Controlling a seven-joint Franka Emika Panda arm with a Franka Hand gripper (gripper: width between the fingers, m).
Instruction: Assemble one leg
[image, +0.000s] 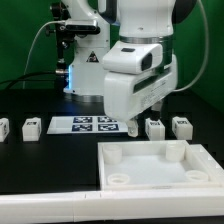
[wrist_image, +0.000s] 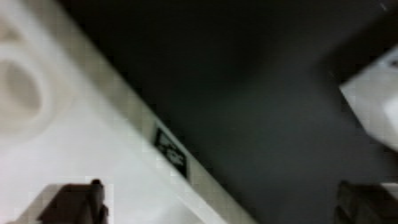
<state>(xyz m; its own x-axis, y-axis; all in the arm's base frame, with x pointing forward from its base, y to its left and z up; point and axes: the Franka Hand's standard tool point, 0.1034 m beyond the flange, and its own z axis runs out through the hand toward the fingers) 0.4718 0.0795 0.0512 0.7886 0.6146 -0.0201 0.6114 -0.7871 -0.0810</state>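
Note:
Several small white tagged legs stand in a row on the black table: two at the exterior view's left (image: 3, 128) (image: 32, 127) and two at its right (image: 155, 127) (image: 181, 126). The white square tray (image: 160, 165) with round corner sockets lies in front. My gripper (image: 142, 121) hangs straight down above the table, between the marker board and the nearer right leg. In the wrist view the gripper (wrist_image: 219, 205) is open and empty, with its dark fingertips (wrist_image: 71, 203) far apart. One fingertip is over the tray's edge (wrist_image: 80, 140). A blurred white block (wrist_image: 375, 100) lies beside it.
The marker board (image: 88, 124) lies flat behind the tray, near the row's middle. A white robot arm with cables and a blue light (image: 75, 60) stands at the back. A green wall closes the far side.

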